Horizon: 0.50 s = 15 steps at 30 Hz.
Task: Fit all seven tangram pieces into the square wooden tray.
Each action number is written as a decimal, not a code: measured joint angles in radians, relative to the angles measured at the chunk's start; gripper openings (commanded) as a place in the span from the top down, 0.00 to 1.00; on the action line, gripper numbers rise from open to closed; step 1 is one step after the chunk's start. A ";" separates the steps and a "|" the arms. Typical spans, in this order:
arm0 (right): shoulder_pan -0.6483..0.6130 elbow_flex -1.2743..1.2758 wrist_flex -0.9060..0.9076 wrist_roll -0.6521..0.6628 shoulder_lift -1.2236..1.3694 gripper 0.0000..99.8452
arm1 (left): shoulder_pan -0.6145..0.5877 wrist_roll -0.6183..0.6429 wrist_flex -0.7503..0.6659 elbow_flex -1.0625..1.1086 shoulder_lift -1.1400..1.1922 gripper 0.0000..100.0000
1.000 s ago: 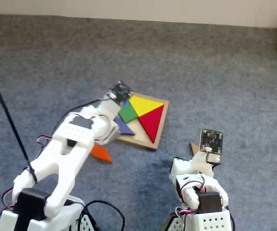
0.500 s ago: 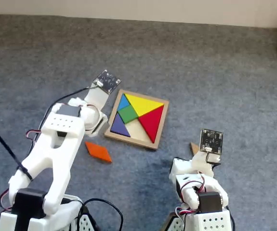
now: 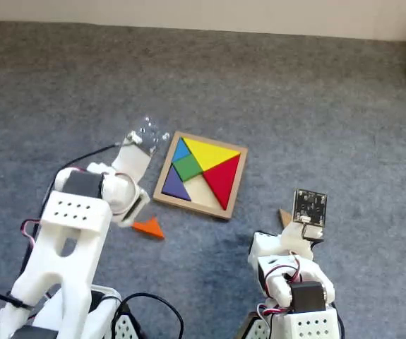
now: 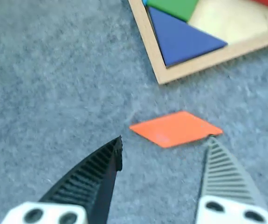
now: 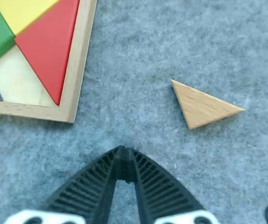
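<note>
Grey carpeted counter: seven tangram pieces, five in the tray, two outside it.
One square wooden tray (image 3: 190, 207) sits mid-counter holding four triangles (image 3: 211, 152) and one green square (image 3: 187, 167). One orange parallelogram (image 4: 175, 129) lies toward the near edge, in front of the left tool (image 4: 165, 140), whose fingers are spread wide. One wooden triangle (image 5: 202, 105) lies near the right tool (image 5: 124, 150), tips pressed together.

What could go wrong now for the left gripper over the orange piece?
The orange piece lies flat on the carpet below the open left gripper; the fingers may push it instead of gripping it.
It lies close to the tray; a pushed piece could catch on the rim.
The wooden triangle also lies outside the tray; the shut right gripper near it could only shove it.
</note>
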 measured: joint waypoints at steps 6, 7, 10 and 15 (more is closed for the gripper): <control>0.000 0.000 0.000 0.000 0.000 0.99 | 0.000 -0.256 0.000 0.025 0.009 0.69; 0.000 0.000 0.000 0.000 0.000 0.99 | 0.000 -0.315 0.000 0.025 0.020 0.69; 0.000 0.000 0.000 0.000 0.000 0.99 | 0.000 -0.437 0.000 0.025 0.083 0.69; 0.000 0.000 0.000 0.000 0.000 0.99 | 0.000 -0.508 -0.061 0.025 0.209 0.69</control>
